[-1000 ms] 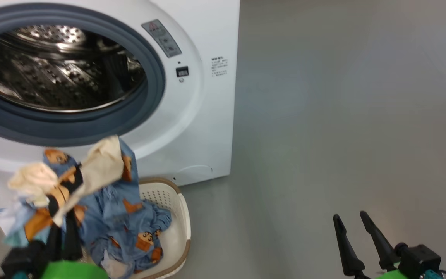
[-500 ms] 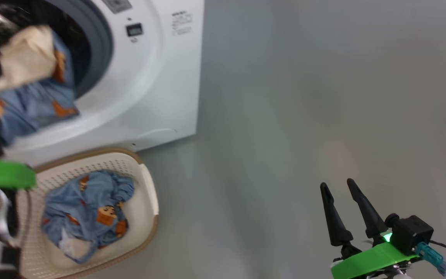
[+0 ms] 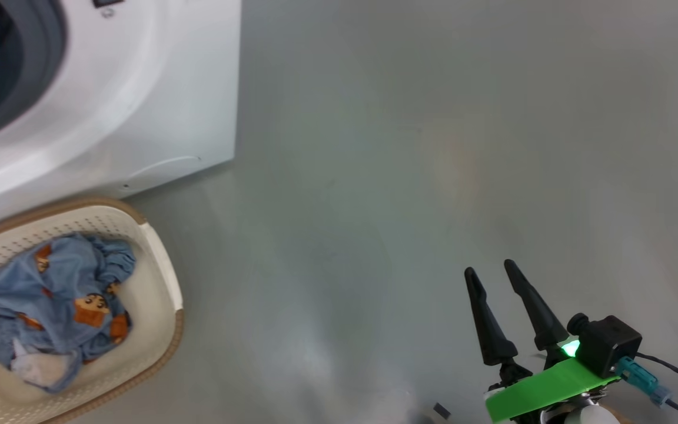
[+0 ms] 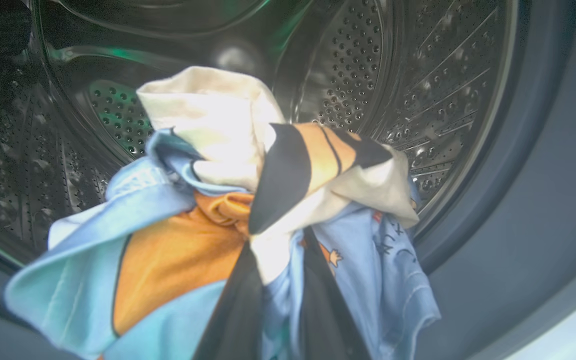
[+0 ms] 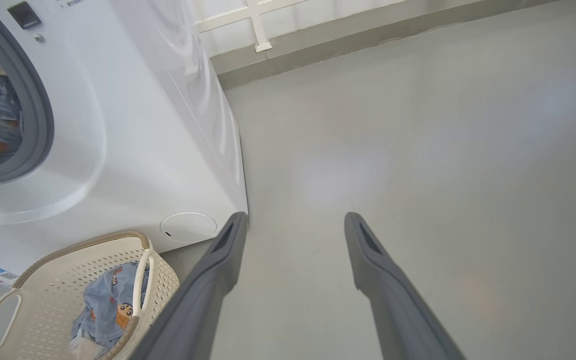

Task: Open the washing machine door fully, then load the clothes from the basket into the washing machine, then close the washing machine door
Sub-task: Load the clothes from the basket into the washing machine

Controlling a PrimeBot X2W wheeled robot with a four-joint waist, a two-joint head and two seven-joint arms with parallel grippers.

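You're in a laundry corner of a plain room; whether it's a home or a test space, you can't tell. The white front-loading washer [image 5: 143, 150] is what shows it, its perforated steel drum [image 4: 418, 75] open to you. Just in front of the washer sits a basket [image 3: 156, 277] with clothes [image 3: 50, 300] in it. The washer stands on a smooth grey floor [image 5: 418, 125]. Behind the washer runs a white wall [image 5: 228, 10] with a grey skirting [image 5: 368, 35] and a white frame [image 5: 255, 20].
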